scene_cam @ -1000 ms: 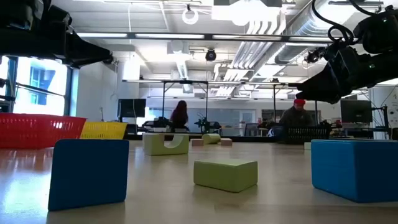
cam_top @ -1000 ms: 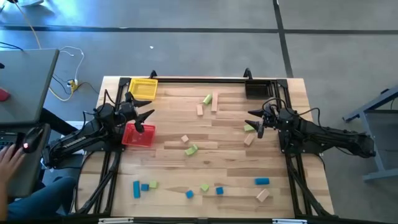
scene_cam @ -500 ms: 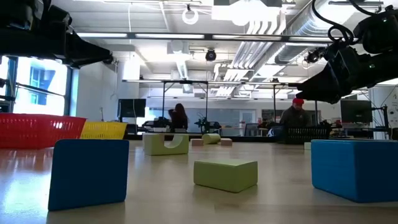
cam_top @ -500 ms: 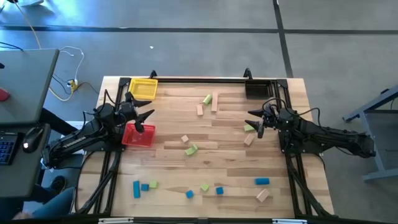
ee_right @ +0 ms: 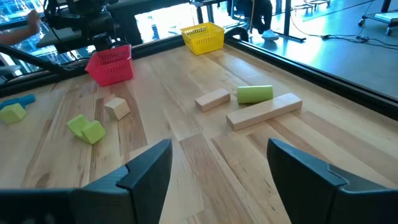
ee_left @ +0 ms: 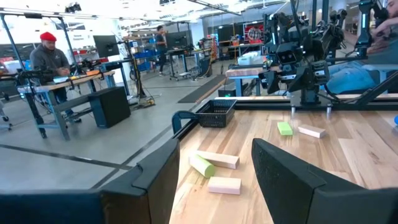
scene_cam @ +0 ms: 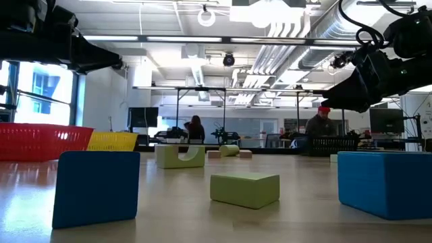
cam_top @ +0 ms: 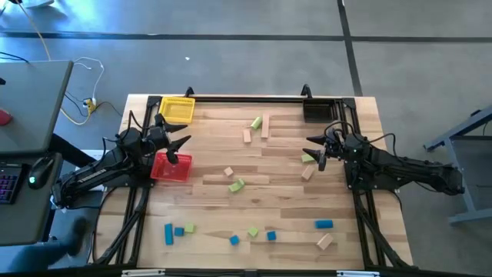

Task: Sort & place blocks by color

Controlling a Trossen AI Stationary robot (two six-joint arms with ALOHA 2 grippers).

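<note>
- Right end effector (cam_top: 317, 151) has its fingers spread and holds nothing, hovering near the bench's (cam_top: 284, 200) right edge.
- A green block (cam_top: 307, 158) lies right below it and a tan block (cam_top: 308, 173) just beside, so the right arm's nearer.
- Left end effector (cam_top: 179, 150), spread too, hangs over the red bin (cam_top: 165, 171) by the left edge.
- Remaining blocks (cam_top: 235, 185) are scattered mid-bench and along the near edge.
</note>
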